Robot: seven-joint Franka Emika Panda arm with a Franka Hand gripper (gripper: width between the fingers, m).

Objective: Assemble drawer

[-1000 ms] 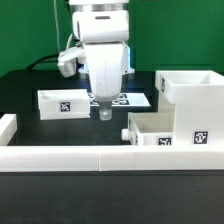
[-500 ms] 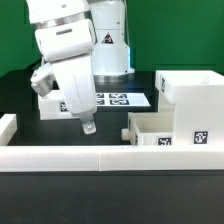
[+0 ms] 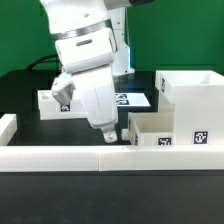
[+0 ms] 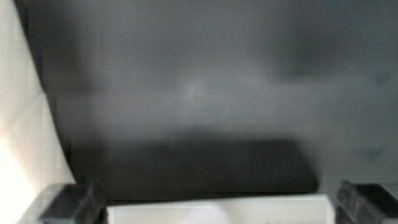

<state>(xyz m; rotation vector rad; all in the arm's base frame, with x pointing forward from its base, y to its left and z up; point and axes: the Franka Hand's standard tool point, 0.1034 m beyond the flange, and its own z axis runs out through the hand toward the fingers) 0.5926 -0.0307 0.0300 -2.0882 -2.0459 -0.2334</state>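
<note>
The large white boxy shell stands at the exterior view's right. A small knobbed tray with a square tag sits at its left side, its knob pointing to the exterior view's left. A second small tray lies at the back left, partly hidden by the arm. My gripper is tilted and low over the black table, just left of the front tray's knob. In the wrist view its fingers stand wide apart, open, with a blurred white surface between them; I cannot tell which part it is.
The low white border wall runs along the front, with a short piece at the left. The marker board lies flat behind the arm. A white strip shows at the wrist view's edge.
The arm has tilted over and swung down. The gripper moved toward the exterior view's right and nearer the front wall, ending close to the front tray's knob.
</note>
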